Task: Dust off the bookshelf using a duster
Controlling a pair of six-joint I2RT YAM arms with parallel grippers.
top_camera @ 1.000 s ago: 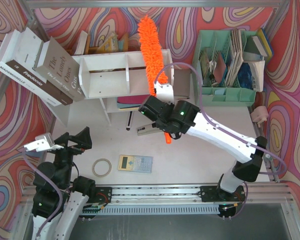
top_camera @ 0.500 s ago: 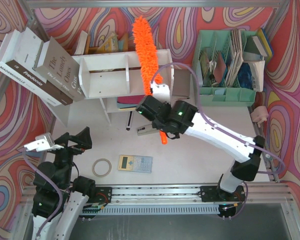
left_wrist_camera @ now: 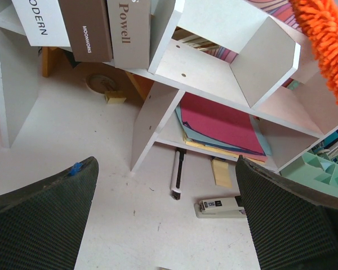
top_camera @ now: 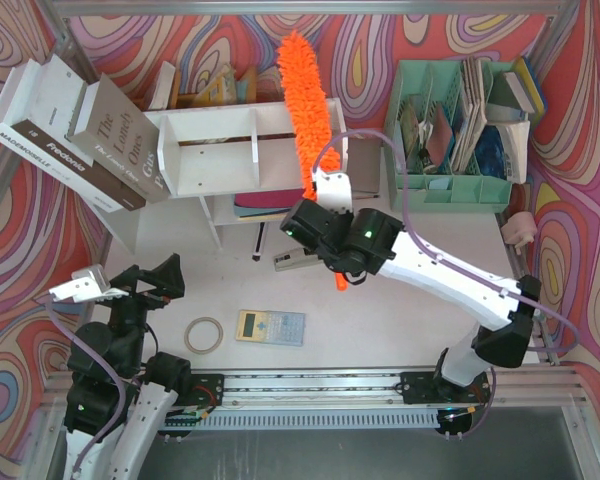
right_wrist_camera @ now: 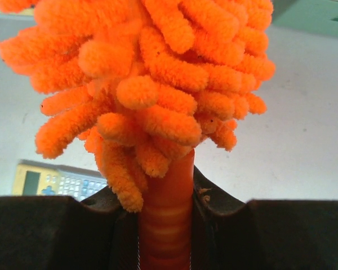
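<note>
The duster (top_camera: 305, 100) stood over the right half of the bookshelf (top_camera: 215, 125), its fluffy orange head pointing to about 12 o'clock past the shelf's back edge and its slim handle (right_wrist_camera: 166, 230) running down to about 5 o'clock. Whether the fibres pressed on the top board could not be told from above. The right gripper (top_camera: 322, 196) was at the shelf's front edge, its jaws pressed tight on the handle just below the fluffy head, as the right wrist view showed.

The bookshelf sat at about 11 o'clock on the table (top_camera: 390, 325), with large books (top_camera: 70, 130) leaning against its left end. Red and blue folders (left_wrist_camera: 219, 121) lay flat in its lower tier. On the table just in front of the shelf, at 6 o'clock from it, lay a black pen (left_wrist_camera: 177, 174) and, just to the pen's right, a stapler (left_wrist_camera: 219, 207).

The mint-green organiser (top_camera: 460, 188) stood at about 1 o'clock, apart from the shelf. A calculator (top_camera: 270, 327) lay near the front edge at 6 o'clock, with a roll of tape (top_camera: 204, 335) just beside it at 9 o'clock.

The left gripper (top_camera: 120, 285) hung at about 8 o'clock, well apart from the shelf, its fingers (left_wrist_camera: 39, 219) spread wide with nothing between them.
</note>
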